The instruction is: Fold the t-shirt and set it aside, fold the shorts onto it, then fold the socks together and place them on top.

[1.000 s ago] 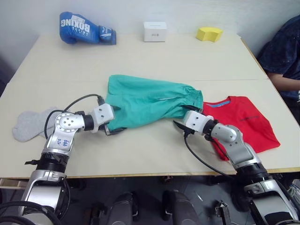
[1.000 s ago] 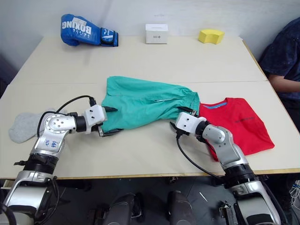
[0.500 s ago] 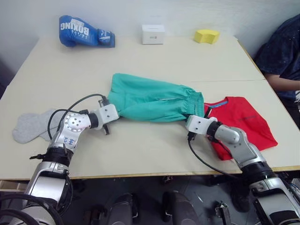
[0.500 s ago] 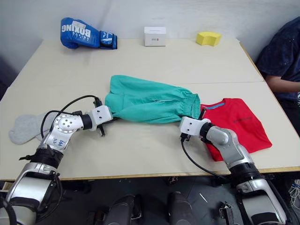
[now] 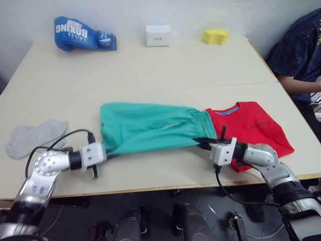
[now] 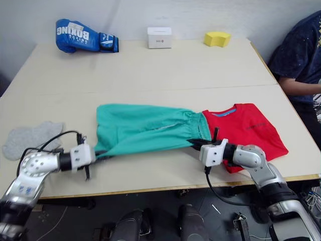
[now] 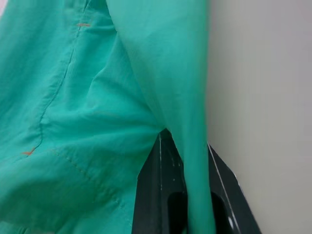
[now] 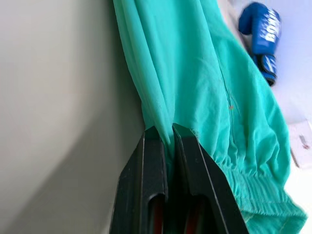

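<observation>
Soft, matt teal cloth shorts [image 5: 150,130] lie wrinkled on a smooth, pale matt bench [image 5: 150,65]. Beside them, a red cloth t-shirt [image 5: 251,128], fuzzy grey socks [image 5: 32,138] and a glossy blue boxing glove [image 5: 80,33].

Teal shorts [image 5: 150,131] stretched flat, waistband overlapping red t-shirt [image 5: 256,128], grey socks [image 5: 32,138] apart

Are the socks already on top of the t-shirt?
No, the socks lie on the table's left side, far from the t-shirt.

Lots of bare tabletop [image 5: 150,70] behind the shorts [image 5: 150,130]; the t-shirt [image 5: 251,128] blocks their right end, socks [image 5: 32,138] lie well off left.
</observation>
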